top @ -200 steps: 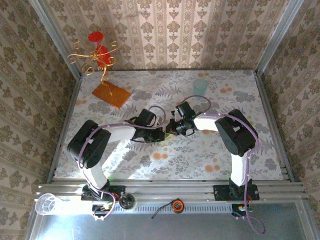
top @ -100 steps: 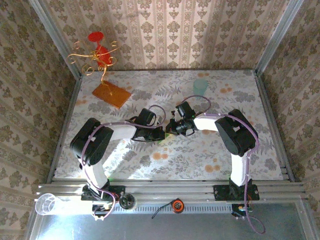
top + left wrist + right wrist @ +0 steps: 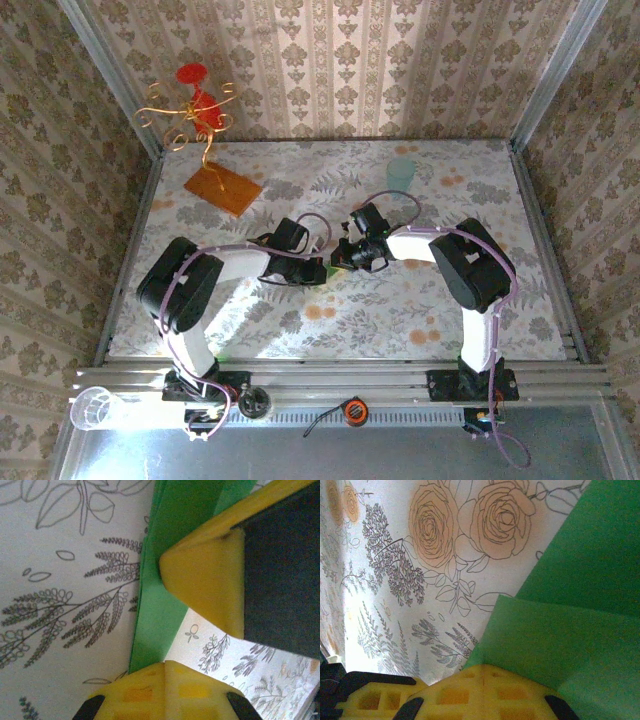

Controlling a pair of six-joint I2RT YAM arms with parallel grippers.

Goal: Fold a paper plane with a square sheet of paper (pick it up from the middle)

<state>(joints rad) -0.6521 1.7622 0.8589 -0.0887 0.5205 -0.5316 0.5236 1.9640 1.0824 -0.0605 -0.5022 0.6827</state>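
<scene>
Crease work, by the look of it: the green plane [image 3: 159,605] lies flat on the counter [image 3: 65,630] as a narrow folded strip, running out from under the left hand [image 3: 165,669]. That hand is pressed together, tips pinching the paper, as far as I can tell. Right hand [image 3: 484,672] is closed tight too, its tip planted on the same strip just ahead of the left one, with overlapped layers showing in front of it. So I judge a fold is being flattened. The next move calls for a firm slide along the crease without dragging the thin layers askew. Containers: a pale cup [image 3: 401,172] stands well beyond the right hand, contents too small to tell; a clear cup [image 3: 92,408] sits far to the left of the left hand and looks empty.
</scene>
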